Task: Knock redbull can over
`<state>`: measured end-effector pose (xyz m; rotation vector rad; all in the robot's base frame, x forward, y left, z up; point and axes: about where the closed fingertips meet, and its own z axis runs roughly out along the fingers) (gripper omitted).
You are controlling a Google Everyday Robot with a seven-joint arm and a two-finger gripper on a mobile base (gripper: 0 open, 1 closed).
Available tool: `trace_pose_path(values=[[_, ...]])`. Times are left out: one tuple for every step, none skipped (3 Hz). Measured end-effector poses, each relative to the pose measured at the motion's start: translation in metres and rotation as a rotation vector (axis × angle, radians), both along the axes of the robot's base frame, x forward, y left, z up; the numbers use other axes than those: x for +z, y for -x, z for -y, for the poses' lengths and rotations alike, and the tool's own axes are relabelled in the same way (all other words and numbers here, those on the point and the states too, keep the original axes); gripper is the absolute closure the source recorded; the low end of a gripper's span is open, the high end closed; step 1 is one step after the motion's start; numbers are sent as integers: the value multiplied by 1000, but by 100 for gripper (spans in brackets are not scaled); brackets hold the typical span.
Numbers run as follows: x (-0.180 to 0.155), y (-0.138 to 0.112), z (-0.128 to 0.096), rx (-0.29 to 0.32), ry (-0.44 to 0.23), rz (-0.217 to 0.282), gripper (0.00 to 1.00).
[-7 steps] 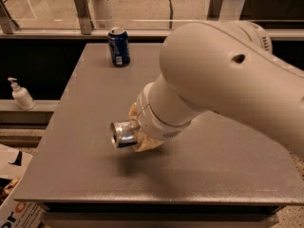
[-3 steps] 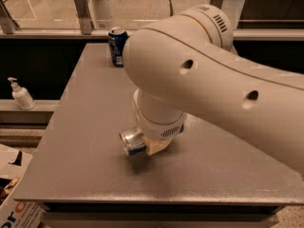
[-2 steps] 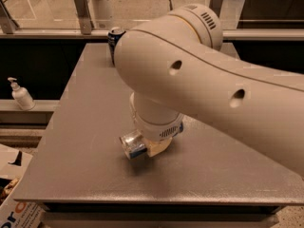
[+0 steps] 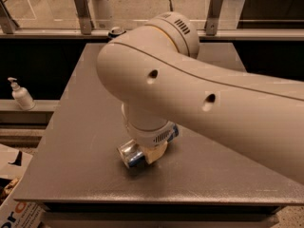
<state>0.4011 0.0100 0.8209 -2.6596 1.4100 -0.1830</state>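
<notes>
At nine o'clock, off the counter point(image 4: 78, 141) on a lower ledge, stands a white pump bottle point(image 4: 21, 95). At seven o'clock, below the counter's near left corner, is a cardboard box point(image 4: 13, 207).

The counter is a flat grey slab, bare across its left half. Its left edge runs from eleven o'clock down to seven.

Just left of centre, toward six o'clock, is the redbull can point(image 4: 129, 154). It is on its side rather than upright, its shiny silver end turned toward eight o'clock and a strip of blue behind it. My tool point(image 4: 151, 153) is right at the can, pointing down from my wrist, with a cream part against the can's right side. I cannot tell whether the tool is clamped on the can or only pressed to it, nor whether the can rests on the counter or hangs just above it.

I judge the can light, thin-walled, smooth and slippery. It should dent under a hard squeeze and roll freely once flat. The mid-body is the safest place to hold or push.

The near edge at six o'clock is close, so any roll that way is a risk. There is open room toward nine and ten o'clock.

At twelve o'clock a dark round top point(image 4: 116, 32) shows behind my arm point(image 4: 204, 99). The arm covers the counter from one to five o'clock, so that side is hidden.
</notes>
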Motion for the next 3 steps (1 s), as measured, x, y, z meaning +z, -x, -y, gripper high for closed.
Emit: trace_pose_path(values=[[-7, 4, -4, 21, 22, -24, 82], [-11, 6, -5, 30, 31, -36, 60], [-11, 7, -6, 34, 34, -40, 35]])
